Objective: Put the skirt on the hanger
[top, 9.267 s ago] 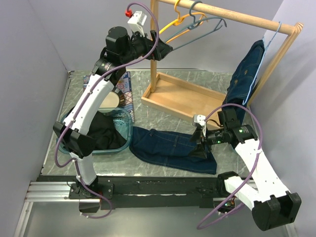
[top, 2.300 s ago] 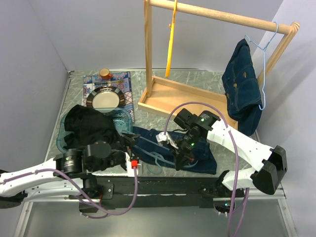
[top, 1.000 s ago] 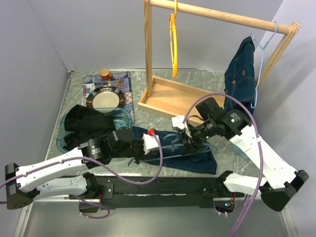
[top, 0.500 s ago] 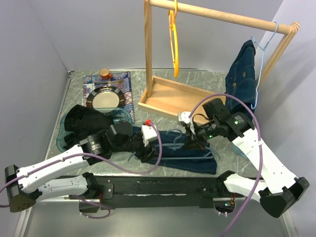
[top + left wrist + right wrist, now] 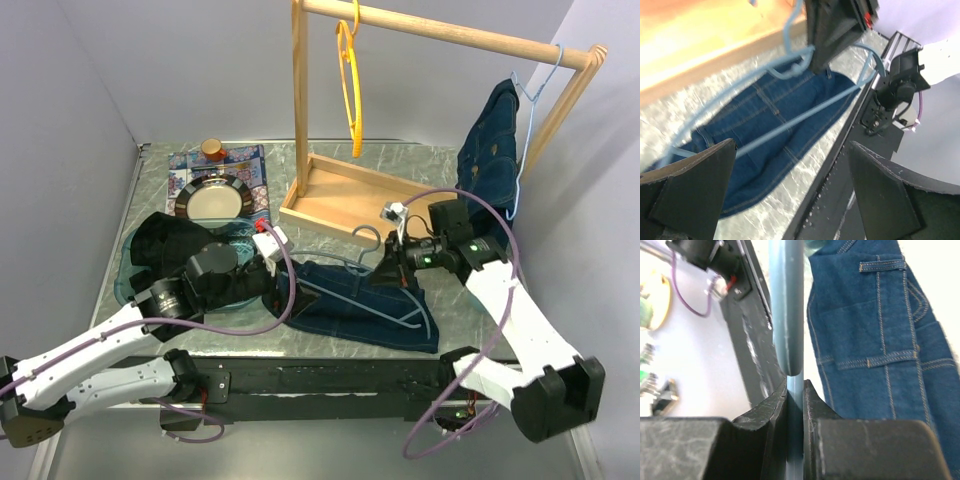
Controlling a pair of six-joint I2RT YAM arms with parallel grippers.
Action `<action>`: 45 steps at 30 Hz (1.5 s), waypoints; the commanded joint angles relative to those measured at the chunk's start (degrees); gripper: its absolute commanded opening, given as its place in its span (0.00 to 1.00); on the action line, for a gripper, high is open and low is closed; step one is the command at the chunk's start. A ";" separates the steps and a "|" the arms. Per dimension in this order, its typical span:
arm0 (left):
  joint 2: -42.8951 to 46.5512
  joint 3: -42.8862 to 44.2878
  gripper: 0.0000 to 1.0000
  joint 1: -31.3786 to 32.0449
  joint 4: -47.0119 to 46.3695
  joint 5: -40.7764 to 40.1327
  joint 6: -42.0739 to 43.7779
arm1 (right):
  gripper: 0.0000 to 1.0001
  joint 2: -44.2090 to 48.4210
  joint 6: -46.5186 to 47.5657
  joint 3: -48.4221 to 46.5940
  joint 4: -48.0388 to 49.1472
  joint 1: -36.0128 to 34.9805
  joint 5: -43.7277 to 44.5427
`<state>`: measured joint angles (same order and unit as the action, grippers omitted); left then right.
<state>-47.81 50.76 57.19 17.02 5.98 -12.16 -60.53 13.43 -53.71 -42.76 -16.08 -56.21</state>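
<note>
The blue denim skirt point(image 5: 340, 315) lay flat on the grey marbled desk point(image 5: 455, 300), just in front of the wooden clothes rack point(image 5: 350, 195). The light-blue wire hanger point(image 5: 800, 120) was held in the air above it, not inside the waistband. The right end effector point(image 5: 795, 390) was clamped on the hanger's thin shoulder arm; the left end effector point(image 5: 792, 165) was spread wide, gripping nothing. A lift now would likely leave the skirt behind — or twist the wire. Little room was left in front of the rack; more was open beneath its rail.
</note>
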 commanded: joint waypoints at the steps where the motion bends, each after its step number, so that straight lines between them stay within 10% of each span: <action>1: 2.37 -2.59 0.97 -0.15 -4.88 0.70 -6.81 | 0.00 -5.29 -8.59 -0.95 8.04 0.17 -3.74; 45: -47.37 11.64 0.70 -9.82 -5.24 -18.45 -1.64 | 0.00 -25.77 -6.93 -2.10 4.53 2.45 -7.16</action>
<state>-92.75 58.81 47.94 13.32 -7.42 -15.53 -85.43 5.43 -53.80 -36.99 -13.19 -59.02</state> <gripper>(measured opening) 0.693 0.176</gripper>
